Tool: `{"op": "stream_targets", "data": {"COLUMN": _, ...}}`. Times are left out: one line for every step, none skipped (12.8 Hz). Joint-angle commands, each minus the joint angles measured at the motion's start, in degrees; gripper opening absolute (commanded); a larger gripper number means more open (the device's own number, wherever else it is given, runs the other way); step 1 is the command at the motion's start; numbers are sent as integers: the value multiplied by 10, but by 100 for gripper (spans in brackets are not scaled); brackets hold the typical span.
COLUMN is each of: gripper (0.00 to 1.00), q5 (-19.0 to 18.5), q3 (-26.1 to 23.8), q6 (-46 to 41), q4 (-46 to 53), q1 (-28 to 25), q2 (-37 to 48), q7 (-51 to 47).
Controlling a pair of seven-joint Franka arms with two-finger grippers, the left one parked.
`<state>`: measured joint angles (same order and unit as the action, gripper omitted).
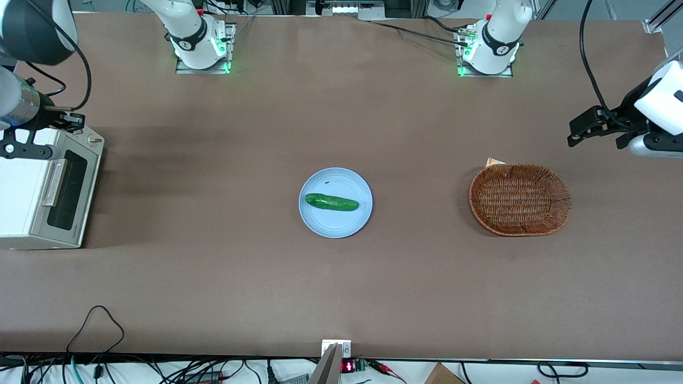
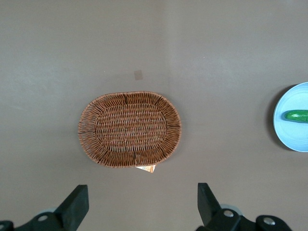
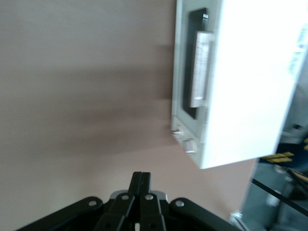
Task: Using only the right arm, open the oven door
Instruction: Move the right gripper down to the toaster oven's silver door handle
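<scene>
Toward the working arm's end of the desk (image 1: 213,277), white toaster oven (image 1: 21,192) stands, oven door (image 1: 66,191) flush shut, bar handle (image 3: 199,70) untouched; right arm (image 1: 21,64) above oven, claw (image 3: 141,185) clenched, fingers pressed together, holding nothing; cucumber (image 1: 331,202) on blue plate (image 1: 341,226) mid-desk; wicker basket (image 1: 520,199) toward parked arm's end.

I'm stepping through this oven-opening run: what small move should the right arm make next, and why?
Probably bring the end effector, fingers shut, toward the silver handle of the oven door. The door looks closed, and the end effector hovers above the oven's knob end, touching nothing, with the handle nearer the front camera.
</scene>
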<state>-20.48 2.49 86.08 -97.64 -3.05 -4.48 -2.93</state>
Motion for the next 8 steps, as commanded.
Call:
{"op": "stream_targets", "data": {"gripper": 1, "q5": -111, "q3": -1, "q6": -4, "q4": 14, "q1": -2, "q2": -54, "q7": -22}}
{"op": "stream_targets", "data": {"gripper": 1, "q5": -158, "q3": -1, "q6": 0, "q4": 13, "q1": -2, "q2": -70, "q7": -28}}
{"op": "stream_targets", "data": {"gripper": 1, "q5": -196, "q3": -1, "q6": 6, "q4": 13, "q1": 0, "q2": -82, "q7": -31}}
{"op": "stream_targets", "data": {"gripper": 1, "q5": -233, "q3": 0, "q6": 13, "q4": 13, "q1": 1, "q2": -96, "q7": -32}}
{"op": "stream_targets", "data": {"gripper": 1, "q5": -263, "q3": 2, "q6": 23, "q4": 12, "q1": 5, "q2": -106, "q7": -33}}
{"op": "stream_targets", "data": {"gripper": 1, "q5": -287, "q3": 4, "q6": 36, "q4": 12, "q1": 9, "q2": -119, "q7": -55}}
{"op": "stream_targets", "data": {"gripper": 1, "q5": -306, "q3": 4, "q6": 48, "q4": 11, "q1": 11, "q2": -132, "q7": -87}}
{"op": "stream_targets", "data": {"gripper": 1, "q5": -321, "q3": 4, "q6": 56, "q4": 11, "q1": 9, "q2": -147, "q7": -126}}
